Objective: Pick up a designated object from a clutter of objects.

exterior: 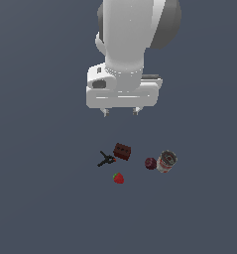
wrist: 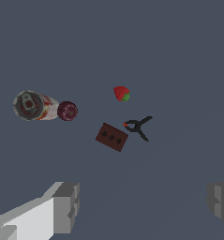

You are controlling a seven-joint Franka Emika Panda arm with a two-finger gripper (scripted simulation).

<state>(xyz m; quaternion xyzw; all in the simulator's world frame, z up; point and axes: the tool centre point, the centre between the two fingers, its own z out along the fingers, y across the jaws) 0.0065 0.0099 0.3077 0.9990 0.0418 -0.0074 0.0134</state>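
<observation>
— Block (exterior: pixel 122 151) first, since that's the one that matters: small, dark red-brown, rectangular, lying on the bench (exterior: pixel 35 198) in the middle of the clutter. Do you see it from where you stand?

— I do. In the wrist view the block (wrist: pixel 112 137) shows three dark studs or holes in a row on one face, and it sits slightly skewed.

— What is next to it?

— A black clamp (exterior: pixel 106 158) lies just beside it, on the exterior view's left, its handles splayed. I cannot tell whether the two touch. A bright red strawberry (exterior: pixel 119 178) sits near them, apart from both.

— And the other side?

— Off to the exterior view's right, a dark plum (exterior: pixel 150 163) rests against a red-and-white can (exterior: pixel 166 161). The can stands upright, and the wrist view looks at its round metal end. Those two are well apart from the block.

— Where is the pincer (exterior: pixel 121 112)?

— High above the bench, hanging under the white arm (exterior: pixel 135 30), roughly over the block and clear of everything. Its two fingers point down.

— Open or closed?

— Spread wide. In the wrist view one grey fingertip (wrist: pixel 66 206) stands at one edge of the picture and the other at the opposite edge, with bare bench between. It has hold of nothing.
</observation>
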